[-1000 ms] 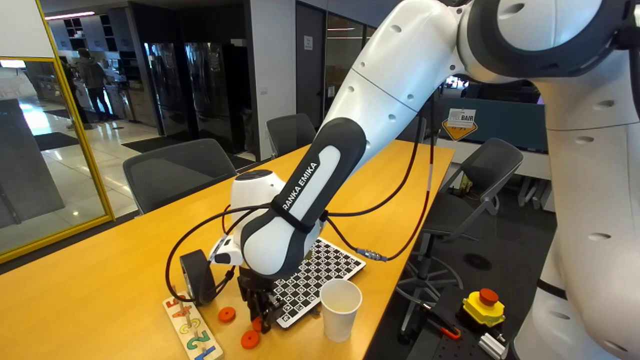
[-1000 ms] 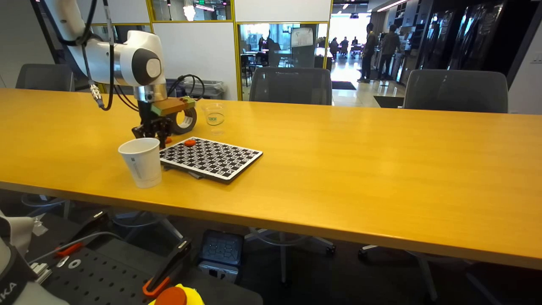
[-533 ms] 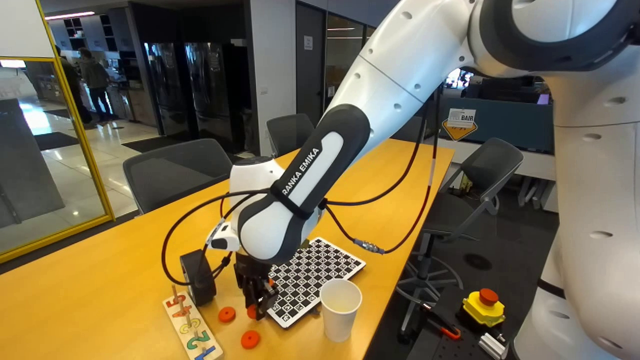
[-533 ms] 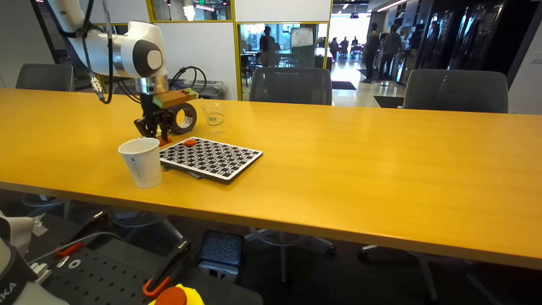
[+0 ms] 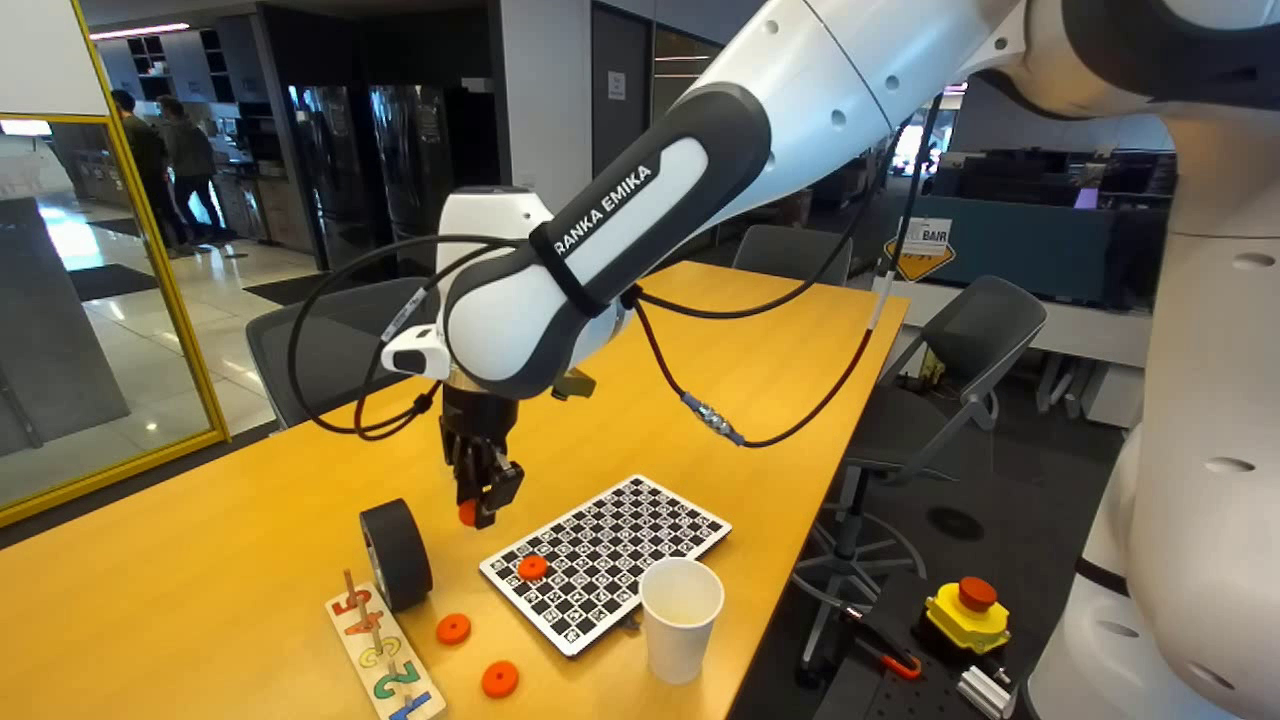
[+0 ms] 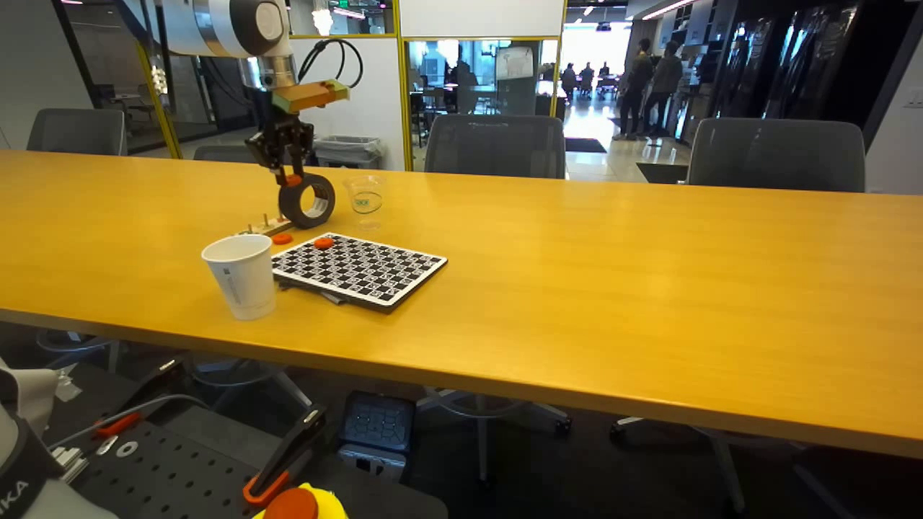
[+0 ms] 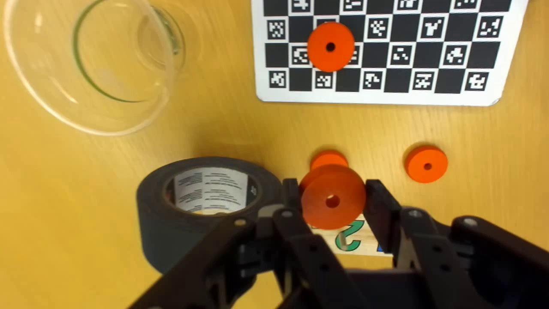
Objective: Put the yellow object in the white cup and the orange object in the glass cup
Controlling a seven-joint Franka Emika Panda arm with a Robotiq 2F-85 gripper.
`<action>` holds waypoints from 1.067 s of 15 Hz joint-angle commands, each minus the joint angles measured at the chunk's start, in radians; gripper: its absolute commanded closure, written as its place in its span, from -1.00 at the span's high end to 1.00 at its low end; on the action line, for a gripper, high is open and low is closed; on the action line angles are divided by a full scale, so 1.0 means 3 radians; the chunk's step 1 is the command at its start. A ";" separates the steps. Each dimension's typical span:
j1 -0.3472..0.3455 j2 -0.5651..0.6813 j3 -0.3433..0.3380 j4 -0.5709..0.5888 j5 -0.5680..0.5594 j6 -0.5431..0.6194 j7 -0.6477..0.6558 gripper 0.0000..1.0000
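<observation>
Black tape (image 5: pixel 404 553) stands on edge on the counter (image 6: pixel 613 303) beside the peg board (image 5: pixel 386 662), near the glass cup (image 6: pixel 365 200). Orange discs (image 5: pixel 500 679) lie around, one on the checkered board (image 5: pixel 612 555) next to the white cup (image 6: pixel 242 280). Clear of the counter, the pincer (image 7: pixel 332 192) pinches the orange object (image 6: pixel 292 180); in the wrist view the tape shows just left, the glass cup upper left.

white glare floods the far floor (image 6: pixel 602 164) (soft shadow beside the tape roll (image 7: pixel 176 238)).
</observation>
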 commanded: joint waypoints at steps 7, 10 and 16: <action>-0.0049 0.0531 -0.0260 0.1038 -0.0115 -0.0471 -0.0118 -0.61; -0.0079 0.0747 -0.0292 0.1308 -0.0148 -0.0529 -0.0195 -0.61; -0.0186 0.1056 -0.0288 0.1651 -0.0100 -0.0615 -0.0390 -0.61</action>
